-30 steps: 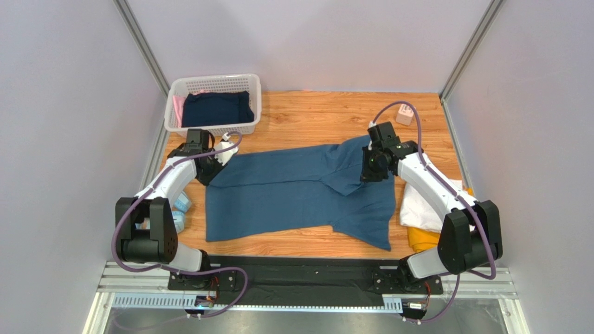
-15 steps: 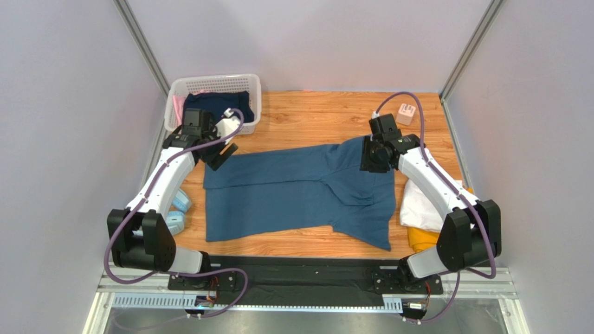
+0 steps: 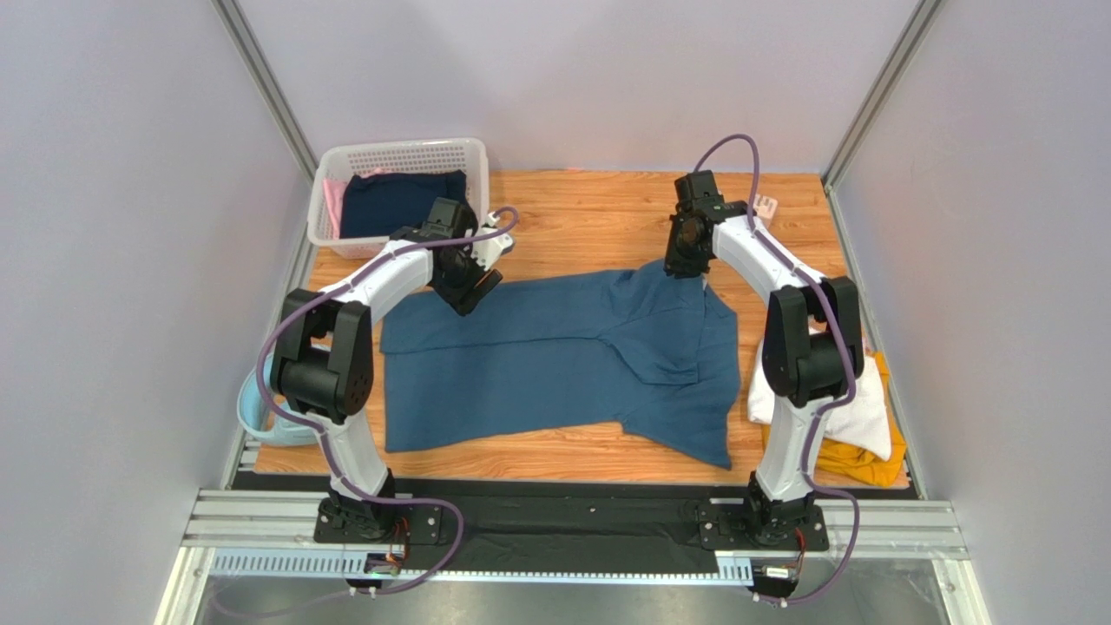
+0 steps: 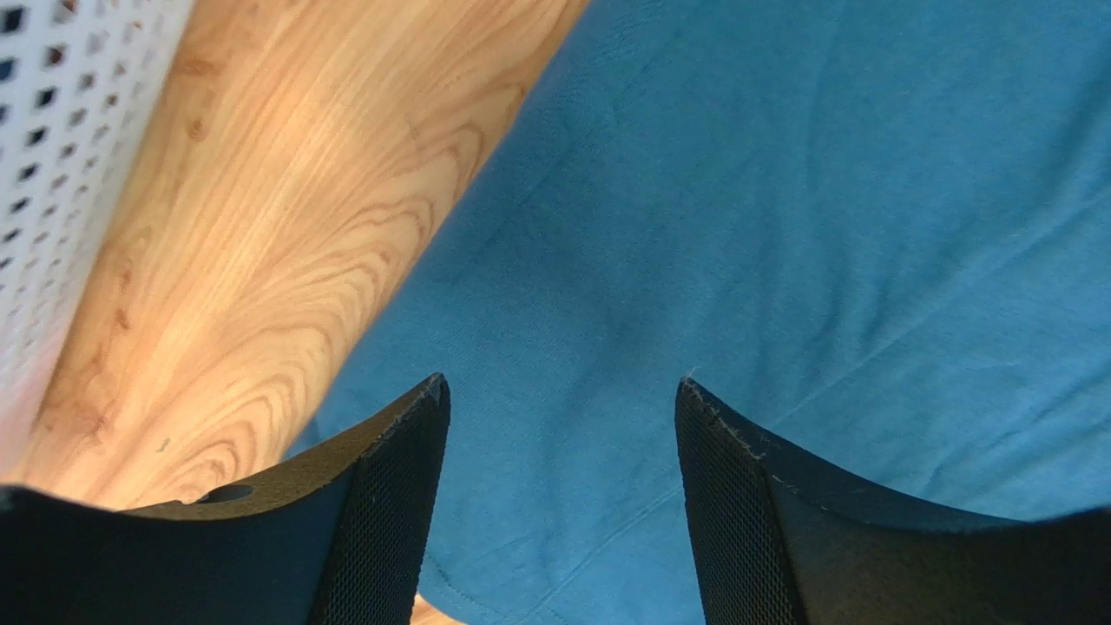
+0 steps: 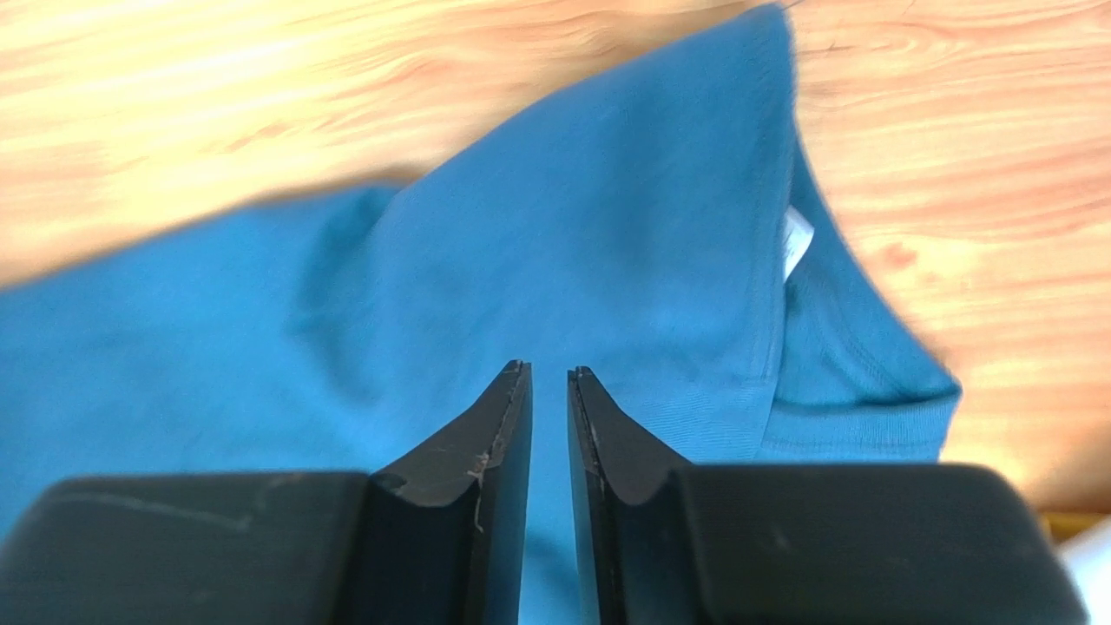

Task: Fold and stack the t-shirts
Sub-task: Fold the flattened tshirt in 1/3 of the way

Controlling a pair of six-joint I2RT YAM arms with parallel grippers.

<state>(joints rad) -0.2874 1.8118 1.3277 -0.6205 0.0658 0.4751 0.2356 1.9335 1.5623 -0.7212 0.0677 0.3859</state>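
Observation:
A large teal-blue t-shirt lies spread flat across the middle of the wooden table, with one flap folded over near its right end. My left gripper hovers over the shirt's far left edge. Its jaws stand wide open over the teal cloth, with nothing between them. My right gripper hangs above the shirt's far right corner. Its fingers are a narrow slit apart and hold nothing, and the collar and hem lie below them. A folded white tee rests on a mustard-yellow one at the right edge.
A white lattice basket at the back left holds a dark navy garment and something pink. A pale-blue rounded item sits at the left edge. A small pale block stands at the back right. Grey walls close in both sides.
Both grippers let go of the teal shirt. The left one opened and swung right along the far edge. The right one lifted away toward the back, leaving the shirt flat.

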